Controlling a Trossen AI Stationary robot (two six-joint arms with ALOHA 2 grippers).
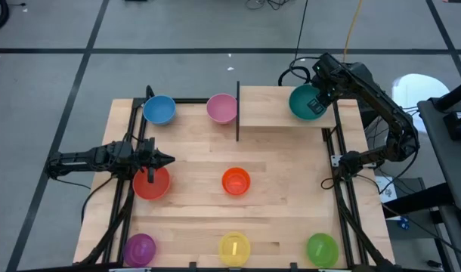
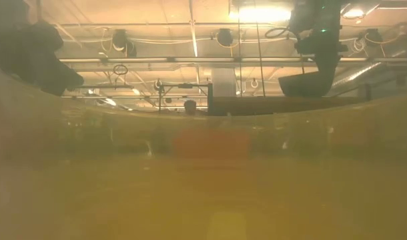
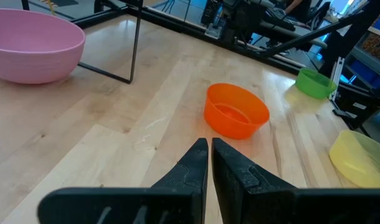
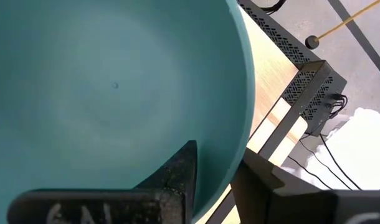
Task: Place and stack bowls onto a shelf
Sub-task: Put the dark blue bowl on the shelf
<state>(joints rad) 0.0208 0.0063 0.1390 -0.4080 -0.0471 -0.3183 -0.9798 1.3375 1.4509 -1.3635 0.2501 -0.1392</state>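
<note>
The teal bowl (image 1: pixel 302 102) is at the right end of the shelf (image 1: pixel 272 109), a small wood board with a black bar along its left side. My right gripper (image 1: pixel 319 100) is part open around its rim. Whether the bowl rests on the board or hangs just above it, I cannot tell. My left gripper (image 1: pixel 166 159) is shut with nothing in it, hovering at the table's left side just beyond the red bowl (image 1: pixel 151 183). The other bowls stand upright on the tabletop: blue (image 1: pixel 159 110), pink (image 1: pixel 221 108), orange (image 1: pixel 236 181), purple (image 1: pixel 140 248), yellow (image 1: pixel 234 248) and green (image 1: pixel 322 248). My right gripper straddles the teal bowl's rim (image 4: pixel 235 163) on the side toward the table's right edge. One finger (image 4: pixel 174 177) is inside the bowl and the other (image 4: pixel 268 183) outside its wall. The fingers come steeply from above, slanting in from the right. The bowl's opening faces up.
The black frame rails (image 1: pixel 338 143) run along the table's left and right sides, close to the shelf's right end. The yellow bowl stands right before the low camera and fills most of that view. Bare tabletop lies around the orange bowl.
</note>
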